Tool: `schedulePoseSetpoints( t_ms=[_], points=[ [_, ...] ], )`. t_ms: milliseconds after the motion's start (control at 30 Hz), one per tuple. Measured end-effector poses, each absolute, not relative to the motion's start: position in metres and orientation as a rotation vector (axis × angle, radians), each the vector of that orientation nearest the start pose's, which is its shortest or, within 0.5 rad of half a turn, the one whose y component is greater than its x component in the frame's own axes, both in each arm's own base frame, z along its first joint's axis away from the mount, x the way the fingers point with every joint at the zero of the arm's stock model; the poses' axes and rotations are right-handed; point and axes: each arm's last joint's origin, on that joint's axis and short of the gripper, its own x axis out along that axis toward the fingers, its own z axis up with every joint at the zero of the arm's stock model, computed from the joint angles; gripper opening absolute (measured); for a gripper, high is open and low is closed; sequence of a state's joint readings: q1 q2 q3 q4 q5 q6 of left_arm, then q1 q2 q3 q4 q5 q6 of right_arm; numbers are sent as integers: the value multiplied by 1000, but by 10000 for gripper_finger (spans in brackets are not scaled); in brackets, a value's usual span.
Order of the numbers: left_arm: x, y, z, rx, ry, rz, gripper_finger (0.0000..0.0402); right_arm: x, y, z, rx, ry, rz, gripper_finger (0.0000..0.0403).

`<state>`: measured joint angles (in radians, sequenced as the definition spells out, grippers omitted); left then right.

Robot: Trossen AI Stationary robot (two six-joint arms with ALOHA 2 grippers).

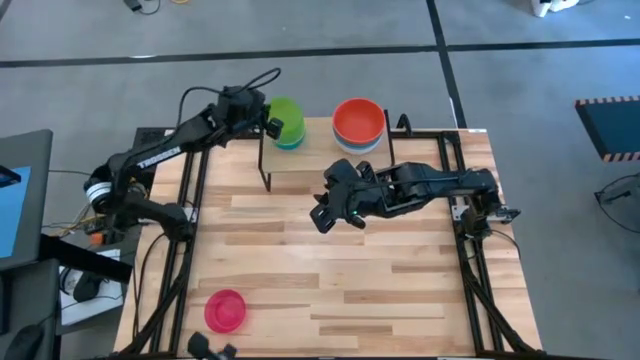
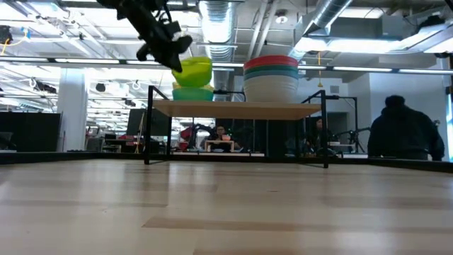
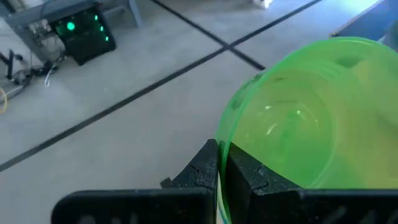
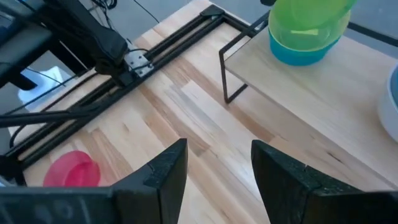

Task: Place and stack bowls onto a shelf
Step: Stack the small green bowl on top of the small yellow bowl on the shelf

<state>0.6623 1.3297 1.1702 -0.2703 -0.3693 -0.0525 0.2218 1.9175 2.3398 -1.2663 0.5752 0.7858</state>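
The left claw [image 1: 268, 124] grips the green bowl's [image 1: 287, 119] rim just above the stack at the shelf's [image 1: 310, 170] ten o'clock corner; the right claw [image 1: 334, 214] is released, the pink bowl [image 1: 225, 309] at its seven o'clock.

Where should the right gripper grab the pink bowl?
Probably on the rim, from straight above, one finger inside the wall. The pink bowl sits upright and alone on the table, so nothing blocks any side. The right gripper is open, over mid-table.

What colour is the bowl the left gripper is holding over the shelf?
Lime green bowl, pinched at its rim by the left gripper; clearest in the left wrist view.
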Motion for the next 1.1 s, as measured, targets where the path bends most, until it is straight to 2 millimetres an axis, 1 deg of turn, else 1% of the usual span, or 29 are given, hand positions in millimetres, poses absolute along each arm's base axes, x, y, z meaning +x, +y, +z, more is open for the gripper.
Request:
schedulePoseSetpoints(
  t_ms=[67, 167, 300, 367, 567, 700, 833, 967, 1033, 1100],
  points=[
    [227, 198, 334, -130, 441, 1022, 0, 364, 65, 437, 404, 606, -613, 202],
    [229, 210, 326, -231, 517, 997, 3, 363, 61, 437, 387, 620, -621, 202],
    [233, 224, 327, -358, 607, 945, 18, 363, 53, 436, 367, 637, -640, 202],
    [236, 229, 331, -391, 645, 920, 29, 364, 49, 436, 354, 650, -630, 202],
    [246, 236, 362, -432, 669, 879, 72, 365, 40, 435, 333, 683, -609, 202],
    [246, 240, 378, -471, 650, 899, 106, 366, 36, 435, 320, 696, -600, 202],
    [242, 244, 381, -468, 623, 973, 127, 362, 35, 438, 319, 699, -592, 202],
    [242, 246, 379, -489, 618, 942, 130, 358, 35, 438, 308, 709, -601, 202],
    [244, 244, 377, -492, 618, 933, 130, 358, 35, 439, 303, 705, -609, 202],
    [247, 243, 370, -498, 624, 952, 130, 357, 36, 439, 301, 704, -608, 202]
  ],
)
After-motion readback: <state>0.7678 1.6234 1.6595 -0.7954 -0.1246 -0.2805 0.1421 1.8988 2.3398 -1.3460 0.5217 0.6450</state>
